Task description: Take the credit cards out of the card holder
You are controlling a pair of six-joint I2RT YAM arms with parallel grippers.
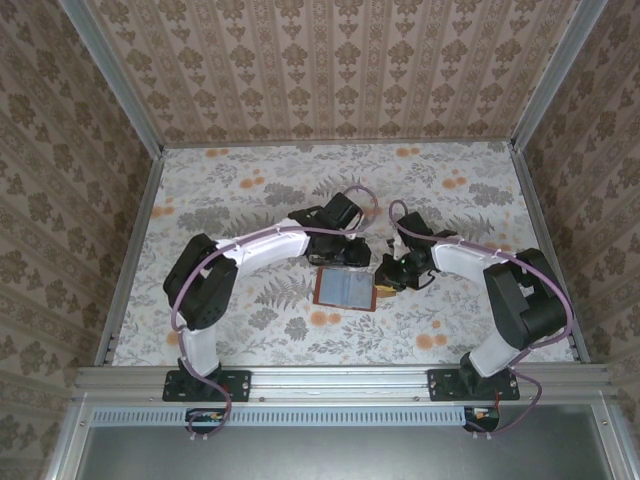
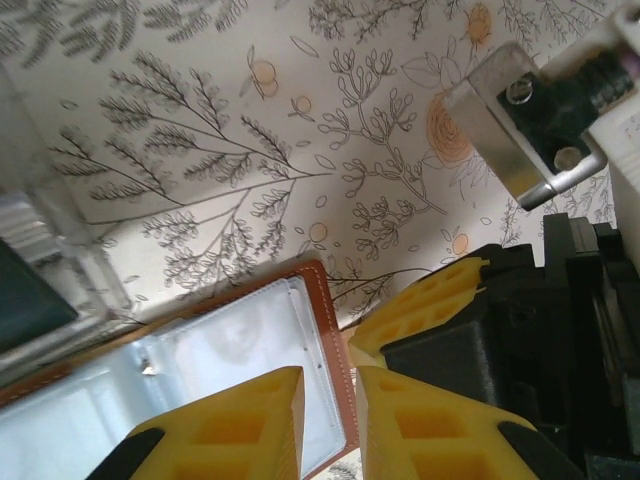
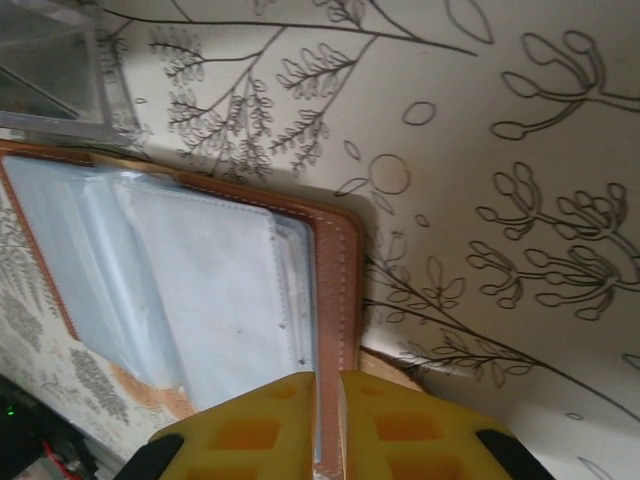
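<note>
- Top external view: the card holder (image 1: 343, 288) lies open and flat, inner side up, on the flowered table (image 1: 250, 200), between the two arms.
- Its long axis runs left to right, with the right end tipped slightly toward the arm bases. The brown leather rim frames the pale grey pockets.
- The left gripper (image 1: 345, 262) comes in at the far long edge, and the right gripper (image 1: 386, 288) sits at the right short end.
- Right wrist view: its yellow fingers (image 3: 260, 425) are pinched almost together, with the stitched brown edge clamped between them. That's a firm hold on the card holder.
- Left wrist view: the left gripper (image 2: 330, 390) also has the brown rim running up between its near-closed fingers, one pad over the cloudy sleeve. It is above the card holder, not gripping it.
- A clear plastic tray (image 2: 60, 260) sits just beside the card holder.
- The sleeves are milky, so what's inside can't be made out and no writing or brand can be read.
</note>
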